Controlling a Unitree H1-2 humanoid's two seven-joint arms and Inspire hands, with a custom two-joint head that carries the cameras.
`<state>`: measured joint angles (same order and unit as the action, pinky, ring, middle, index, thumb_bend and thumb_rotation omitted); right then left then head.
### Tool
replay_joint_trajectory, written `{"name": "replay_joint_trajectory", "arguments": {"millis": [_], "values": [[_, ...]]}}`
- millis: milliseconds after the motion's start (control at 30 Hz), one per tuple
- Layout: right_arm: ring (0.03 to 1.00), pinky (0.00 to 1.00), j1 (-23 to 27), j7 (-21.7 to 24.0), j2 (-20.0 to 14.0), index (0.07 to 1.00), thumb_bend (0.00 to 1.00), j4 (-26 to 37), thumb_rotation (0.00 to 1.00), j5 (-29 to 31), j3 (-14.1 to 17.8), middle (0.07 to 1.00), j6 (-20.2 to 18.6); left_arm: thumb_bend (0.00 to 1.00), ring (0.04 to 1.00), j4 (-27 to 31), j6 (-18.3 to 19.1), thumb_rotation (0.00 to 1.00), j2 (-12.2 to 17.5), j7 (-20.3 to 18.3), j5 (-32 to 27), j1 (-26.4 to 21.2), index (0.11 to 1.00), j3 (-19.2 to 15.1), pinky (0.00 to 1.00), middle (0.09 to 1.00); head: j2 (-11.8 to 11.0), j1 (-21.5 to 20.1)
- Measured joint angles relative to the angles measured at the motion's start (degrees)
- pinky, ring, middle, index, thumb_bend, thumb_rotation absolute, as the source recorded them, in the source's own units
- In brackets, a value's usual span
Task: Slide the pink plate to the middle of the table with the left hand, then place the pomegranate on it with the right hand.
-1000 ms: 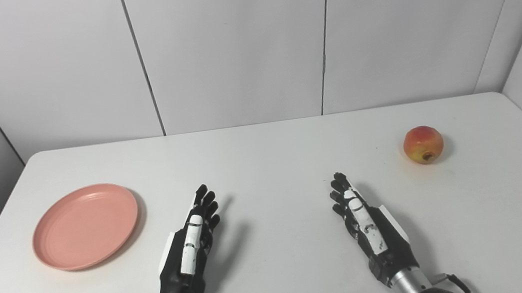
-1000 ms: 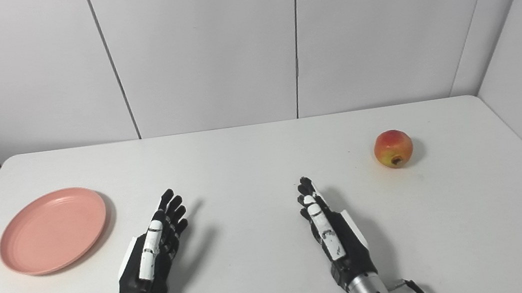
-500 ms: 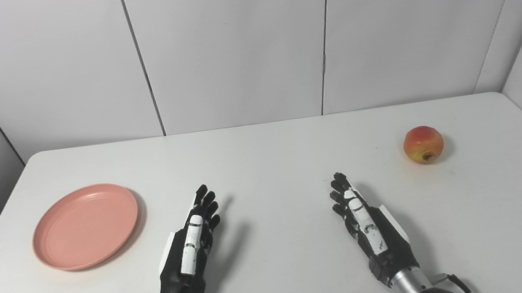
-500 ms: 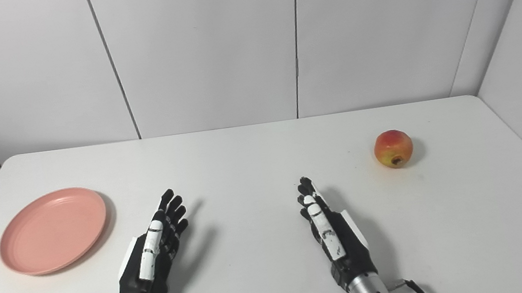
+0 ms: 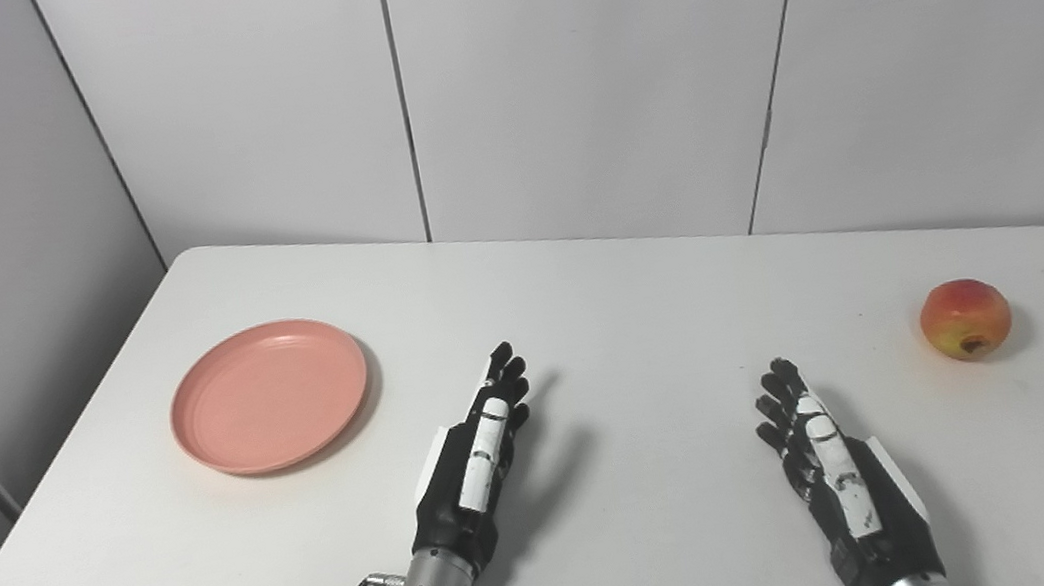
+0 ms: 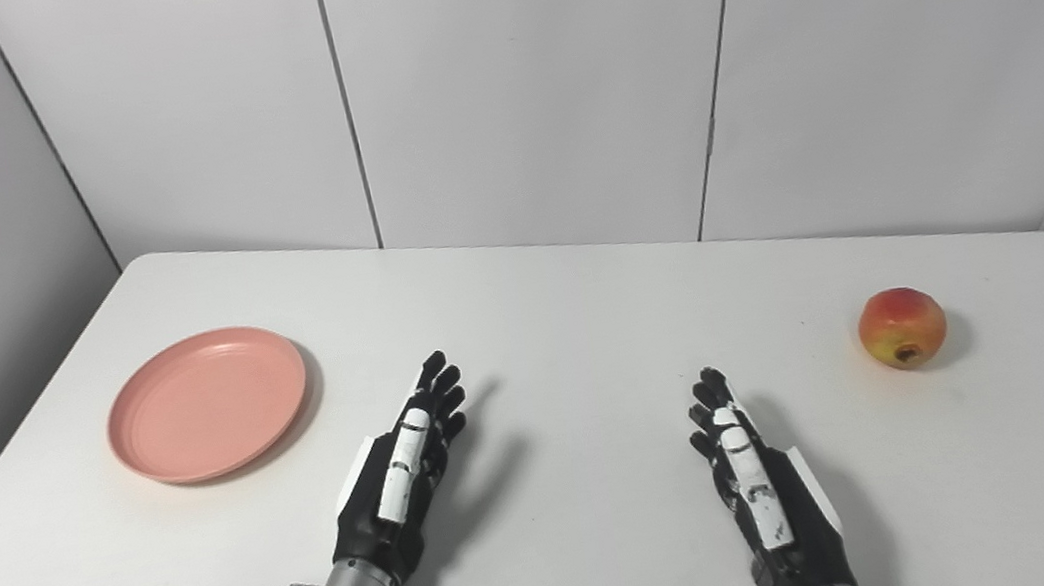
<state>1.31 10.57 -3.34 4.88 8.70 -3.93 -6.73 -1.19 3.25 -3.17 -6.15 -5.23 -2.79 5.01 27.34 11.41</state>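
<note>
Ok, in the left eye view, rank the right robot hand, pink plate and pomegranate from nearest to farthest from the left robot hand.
1. Pink plate: up and to the left of the left robot hand, apart from it.
2. Right robot hand: off to the right, near the table's front edge; somewhat farther than the plate.
3. Pomegranate: far right of the table, clearly farthest.

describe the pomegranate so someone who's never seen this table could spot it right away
Start at the white table and look to its right side, beyond the right hand. There, alone on the bare surface and touching nothing, sits the pomegranate. It is the only round fruit in view, red blending into yellow-orange, unlike the flat pink plate far over on the left side.
</note>
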Motion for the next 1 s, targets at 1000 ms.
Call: {"name": "replay_joint_trajectory", "arguments": {"millis": [1000], "values": [[1.000, 1.00, -0.6, 0.8, -1.0, 1.000, 0.11, 0.5, 1.00, 1.3, 0.6, 1.000, 0.1, 0.41, 0.997, -2.0, -0.7, 1.00, -1.9, 1.4, 1.8, -1.3, 1.000, 0.5, 1.00, 1.000, -0.6, 2.7]]}}
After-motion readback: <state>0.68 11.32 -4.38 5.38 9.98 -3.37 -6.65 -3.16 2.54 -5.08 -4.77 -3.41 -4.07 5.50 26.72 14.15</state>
